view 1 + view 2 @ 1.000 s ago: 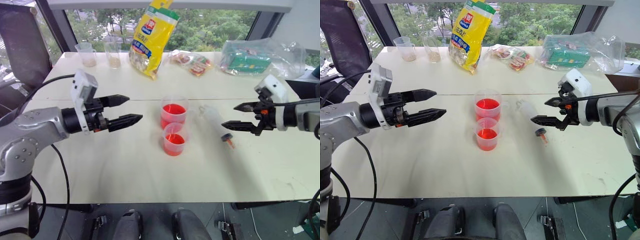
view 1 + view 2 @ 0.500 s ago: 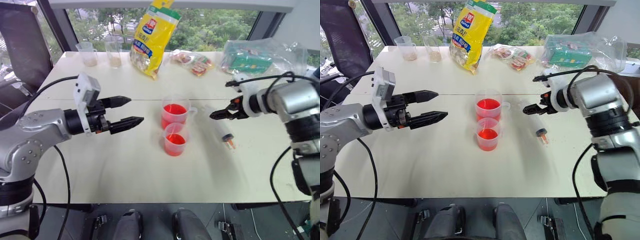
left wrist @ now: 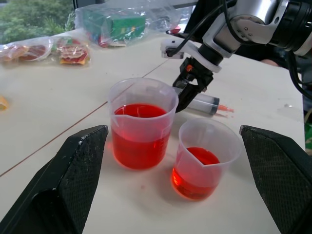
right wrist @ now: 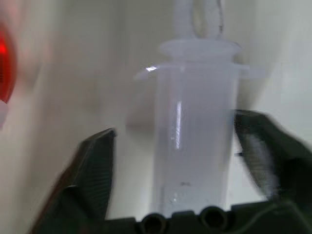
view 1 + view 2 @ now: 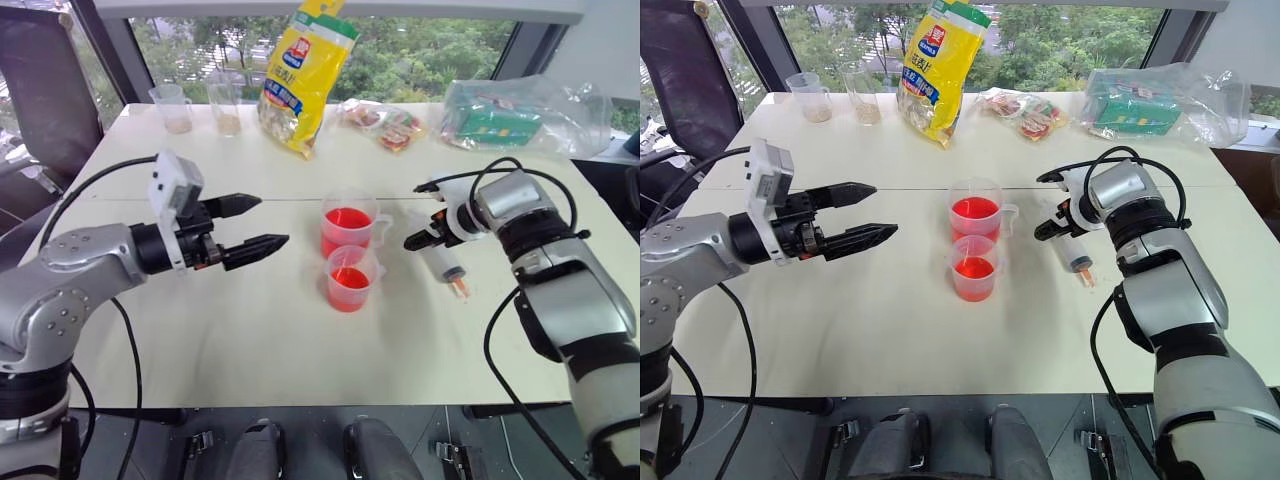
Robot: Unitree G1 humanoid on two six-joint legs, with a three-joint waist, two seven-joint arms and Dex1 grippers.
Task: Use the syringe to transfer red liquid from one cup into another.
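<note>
— Two cups sit mid-table, yes? Place everything from the larger cup [image 5: 349,228].

— The smaller cup [image 5: 350,279] stands just in front of the larger cup, nearly touching it, and both hold red liquid [image 5: 349,219]. Off to the larger cup's left, the left gripper [image 5: 262,223] hovers above the table [image 5: 250,330], pointing toward the cups, its two black fingers spread wide with nothing between them.

— And the syringe?

— The syringe [image 5: 443,266] lies flat on the table to the larger cup's right, orange tip pointing toward the near edge. The right gripper [image 5: 424,235] is down on it, a finger on either side of the clear barrel. The fingers look slightly apart from the plastic, though the wrist view is blurred, so I can't say they are clamped.

— Farther back?

— Behind the larger cup: a yellow snack bag [image 5: 303,72], small wrapped packets [image 5: 385,124], a clear bag with a green box [image 5: 520,112], and two cups with beige contents [image 5: 200,108] at the far left.
</note>
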